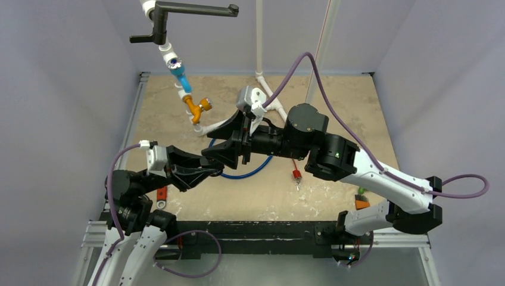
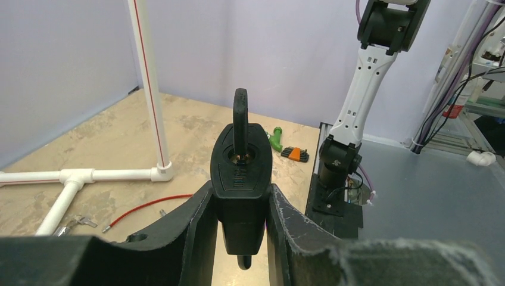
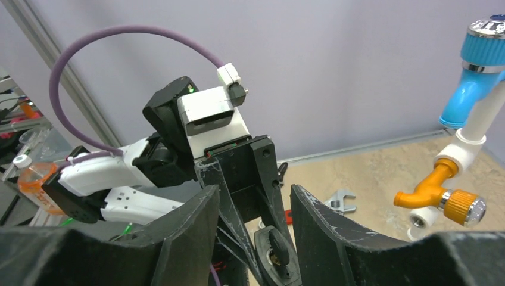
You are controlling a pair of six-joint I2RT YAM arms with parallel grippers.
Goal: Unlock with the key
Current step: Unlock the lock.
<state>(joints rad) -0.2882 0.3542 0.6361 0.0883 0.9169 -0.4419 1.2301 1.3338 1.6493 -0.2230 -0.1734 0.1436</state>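
Clamped in the left tool (image 2: 240, 193) above the beige worktop (image 2: 119, 137), the black padlock (image 2: 239, 179) carries the black key (image 2: 240, 116) seated upright, so the right tool (image 3: 253, 199), jaws apart above and clear of the key, should pinch its flat faces squarely and twist without levering.

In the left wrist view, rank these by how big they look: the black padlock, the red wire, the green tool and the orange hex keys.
1. padlock, nearest the camera.
2. red wire, long but thin.
3. green tool and orange hex keys look alike; unranked.
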